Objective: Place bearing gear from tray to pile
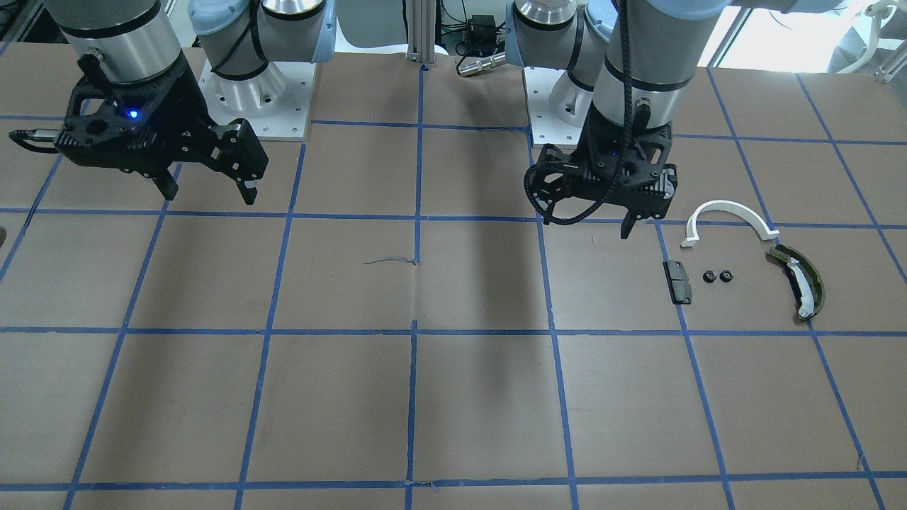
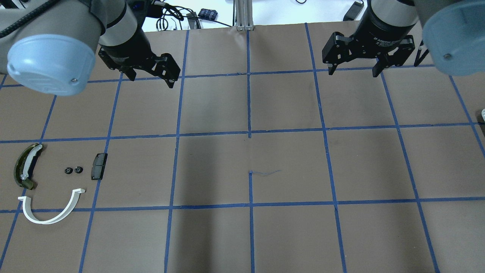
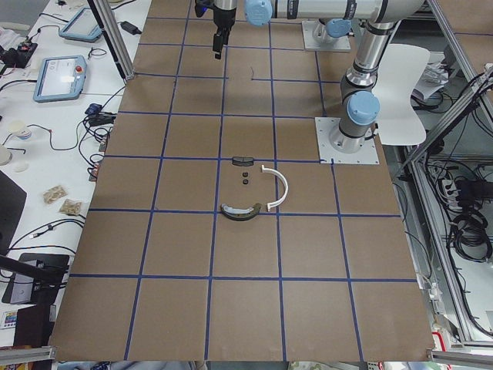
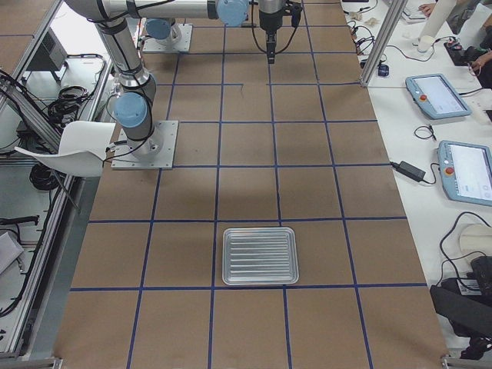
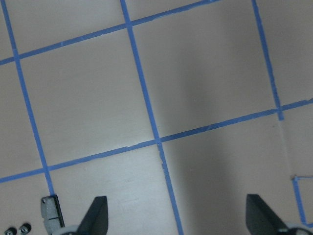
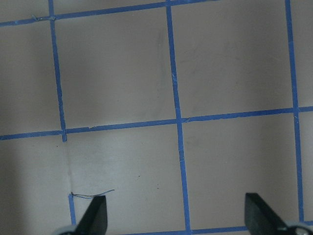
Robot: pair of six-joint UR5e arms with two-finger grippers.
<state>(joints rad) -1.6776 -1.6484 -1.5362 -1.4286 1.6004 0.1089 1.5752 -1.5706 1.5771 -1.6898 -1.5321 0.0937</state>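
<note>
The pile lies on the table's left side in the overhead view: a white half-ring arc [image 2: 49,214], an olive-green shoe with a white strip [image 2: 23,166], a dark block [image 2: 99,166] and two small black bearing gears [image 2: 73,170] between shoe and block. The silver tray [image 4: 260,255] shows only in the exterior right view and looks empty. My left gripper [image 2: 151,80] hangs open and empty above the table, beyond the pile; its wrist view shows the block [image 5: 51,213]. My right gripper [image 2: 353,71] is open and empty at the far right.
Brown table covering with a blue tape grid [image 2: 249,132]. The two arm bases [image 1: 251,92] stand at the robot's edge. Desks with tablets and cables flank the table in the side views [image 4: 438,96].
</note>
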